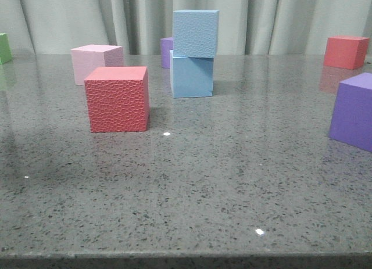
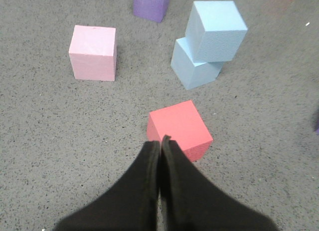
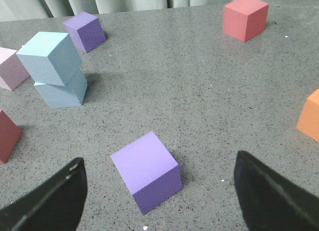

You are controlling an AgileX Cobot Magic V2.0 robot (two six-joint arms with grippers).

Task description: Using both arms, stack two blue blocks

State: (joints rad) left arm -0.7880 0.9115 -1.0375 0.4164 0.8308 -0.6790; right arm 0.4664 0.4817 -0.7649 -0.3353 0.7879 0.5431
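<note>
The pebbly blue block rests on top of the smooth blue block near the middle back of the table, turned slightly askew. Both wrist views show the pair: pebbly block over smooth block, and pebbly block over smooth block. My left gripper is shut with nothing in it, hanging above a red block, well short of the stack. My right gripper is open wide over a purple block, far from the stack. Neither arm shows in the front view.
A pebbly red block stands front left of the stack, a pink block behind it, a purple block behind the stack. Another red block sits back right, a large purple block at right, a green block far left, an orange block at the edge.
</note>
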